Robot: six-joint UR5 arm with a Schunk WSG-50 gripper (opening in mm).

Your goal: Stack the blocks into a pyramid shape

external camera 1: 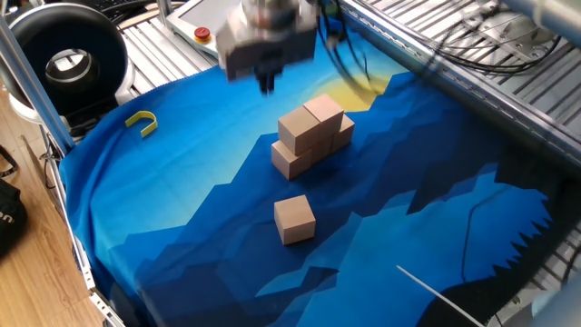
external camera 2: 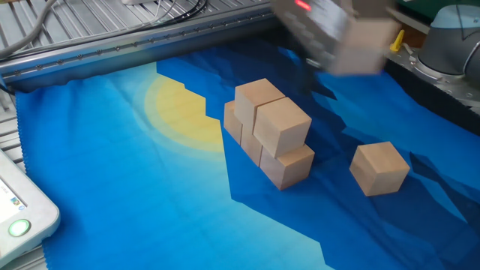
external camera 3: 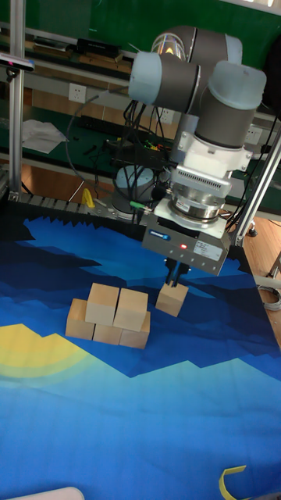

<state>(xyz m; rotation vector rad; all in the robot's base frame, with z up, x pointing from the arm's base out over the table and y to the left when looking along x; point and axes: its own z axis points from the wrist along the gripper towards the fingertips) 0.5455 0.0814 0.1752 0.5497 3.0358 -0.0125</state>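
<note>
Light tan blocks sit on a blue cloth patterned with darker jagged bands and a yellow sun patch.

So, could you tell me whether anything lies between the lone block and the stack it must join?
Nothing visible does: only blue cloth separates the lone block from the stack, and the pincer hovers higher up.

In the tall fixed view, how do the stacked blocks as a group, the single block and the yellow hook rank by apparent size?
1. Stacked blocks, clearly the largest.
2. Single block and yellow hook: look alike; the hook lies nearer the camera and is cut by the edge, so I do not rank them.
</note>
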